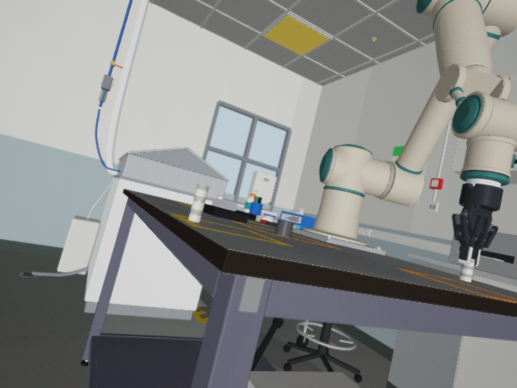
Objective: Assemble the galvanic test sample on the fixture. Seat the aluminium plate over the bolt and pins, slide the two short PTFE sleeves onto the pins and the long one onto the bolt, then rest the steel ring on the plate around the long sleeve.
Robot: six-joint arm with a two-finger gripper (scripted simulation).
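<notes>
The top of a white PTFE sleeve [466, 269] is hidden between the fingers of my gripper [468, 259]. The sleeve is held upright just above the right part of the table, inside orange floor lines. My gripper points straight down and is closed on the sleeve's upper end. The fixture with a tall white sleeved post [198, 203] stands at the table's far left corner. The steel ring [284, 226], a short dark cylinder, sits on the table near the arm's base. I cannot make out the aluminium plate from here.
The table's front edge [359, 282] runs just below the sleeve. The arm's base [340, 209] is mounted mid-table. A blue box [296, 218], a blue cup and small items sit behind the ring. A grey cabinet stands behind the fixture corner.
</notes>
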